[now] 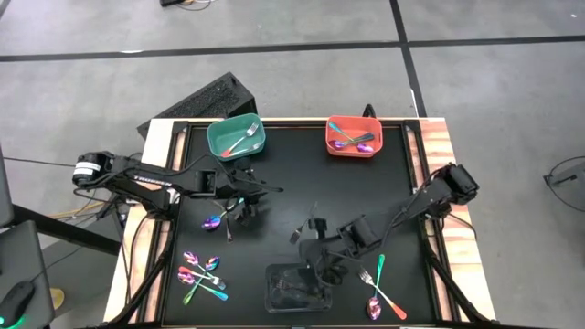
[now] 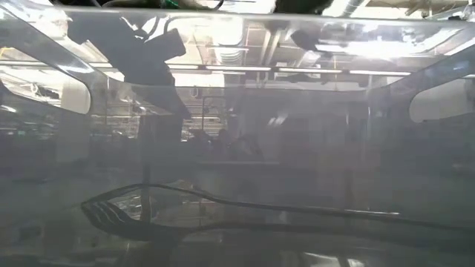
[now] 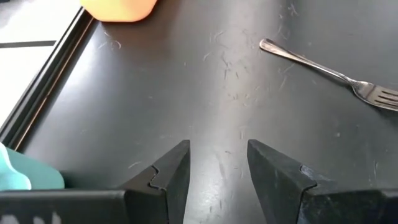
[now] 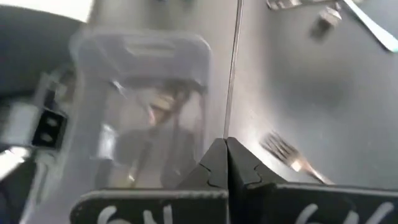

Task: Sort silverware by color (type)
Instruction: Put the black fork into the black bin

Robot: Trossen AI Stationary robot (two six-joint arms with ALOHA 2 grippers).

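Meanwhile, left gripper [image 3: 217, 163] is hovering part-open & empty over black mat, a rainbow-headed spoon [image 1: 213, 222] lying just beside; it's needing to center over handle before closing

A clear plastic tray [image 1: 297, 288] (grey cutlery inside) sits on the black table [image 1: 302, 183].

Two bins [image 1: 236, 137] [image 1: 353, 136] sit at the desk's [image 1: 302, 187] far edge; silverware [image 1: 203, 275] lies front-left, a clear tray [image 1: 294, 287] seemingly front-centre.
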